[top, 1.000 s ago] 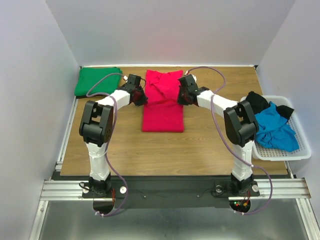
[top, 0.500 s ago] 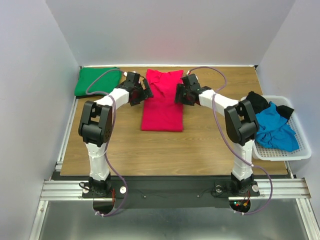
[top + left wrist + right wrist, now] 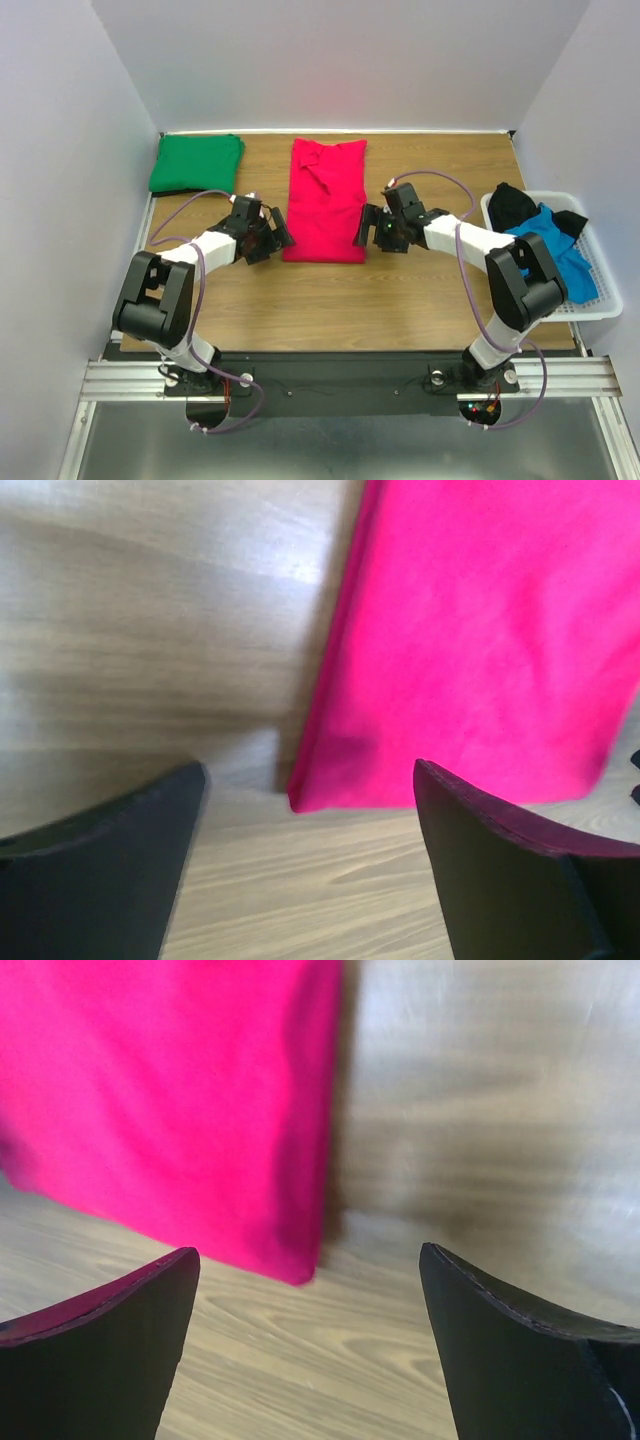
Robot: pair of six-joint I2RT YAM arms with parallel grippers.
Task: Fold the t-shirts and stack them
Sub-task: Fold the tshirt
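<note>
Retreat: I'm pulling left gripper (image 3: 273,237) and right gripper (image 3: 368,229), both gaping empty, back to six o'clock corners of red shirt (image 3: 325,200) for another fold.

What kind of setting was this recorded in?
Probably a lab test cell rather than a home: a wooden tabletop boxed in by plain white panels, an aluminium mounting rail at its near edge, and a red t-shirt laid out flat.
</note>
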